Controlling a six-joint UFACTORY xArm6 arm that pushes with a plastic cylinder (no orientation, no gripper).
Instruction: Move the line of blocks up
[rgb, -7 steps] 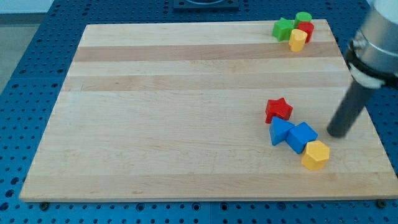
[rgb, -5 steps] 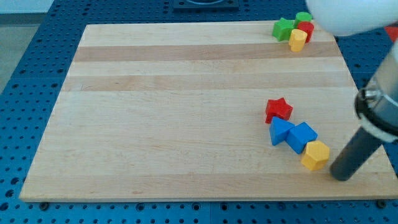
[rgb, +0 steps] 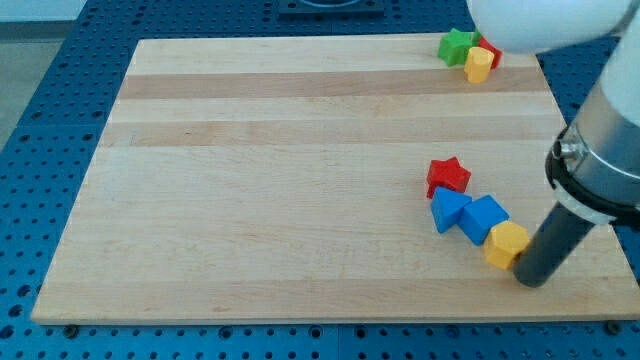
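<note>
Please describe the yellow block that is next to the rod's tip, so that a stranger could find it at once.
On the wooden board, look near the view's bottom right for a diagonal line of four blocks. The yellow hexagon block is its lowest end, beside my tip; its neighbours are blue or red.

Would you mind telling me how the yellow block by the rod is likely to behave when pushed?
The yellow block looks rigid with flat faces, so it should slide on the board rather than roll. My tip sits at its lower right, off-centre, so it may twist. It seems to touch the blue block, so a push would probably carry into it.
</note>
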